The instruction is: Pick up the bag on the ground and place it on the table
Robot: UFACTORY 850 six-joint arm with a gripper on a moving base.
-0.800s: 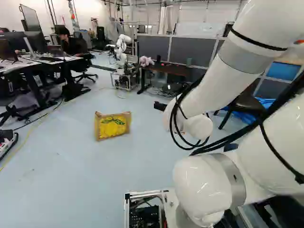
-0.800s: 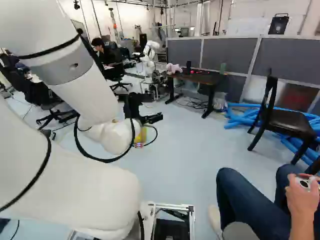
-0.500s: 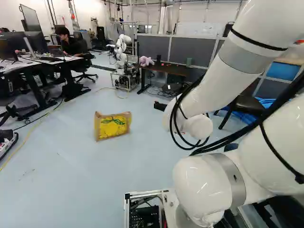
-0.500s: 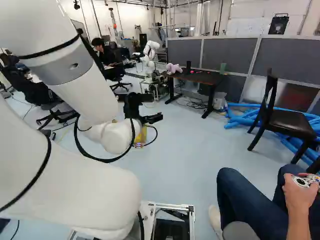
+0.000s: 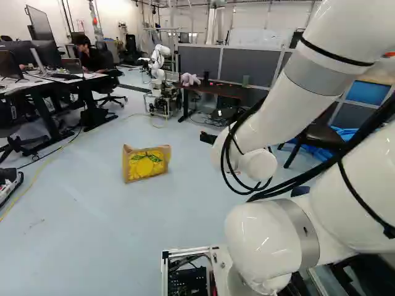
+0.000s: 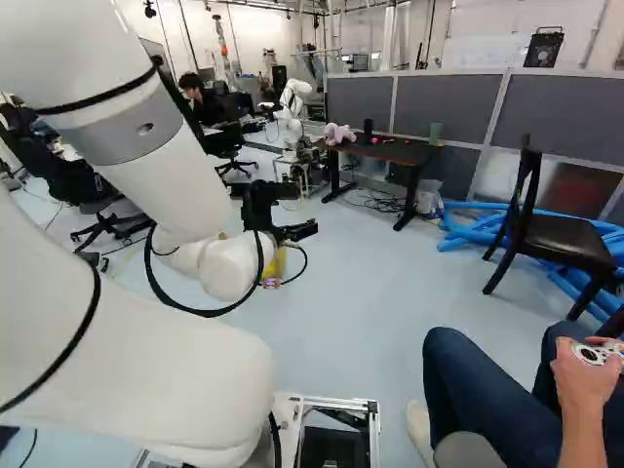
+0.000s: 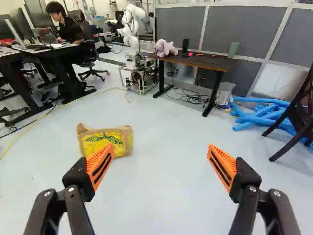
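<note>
A brown and yellow bag (image 5: 146, 163) stands on the floor left of the arm in the left base view; in the right base view the arm mostly hides it. My gripper (image 6: 300, 231) is held above the floor in the right base view, its fingers small there. Seen from the wrist, the gripper (image 7: 161, 164) is open, its orange pads wide apart with nothing between them. The bag (image 7: 106, 140) lies farther ahead, partly behind one finger. Beyond it stands the dark table (image 7: 215, 62), bearing a plush toy, a cup and small red items.
Another robot (image 6: 292, 102) stands beside the table. Desks (image 5: 37, 83) with monitors are at the left of the left base view. Blue tubes (image 6: 468, 226) and a black chair (image 6: 556, 239) are at the right. A seated person with a controller is close to the base in the right base view.
</note>
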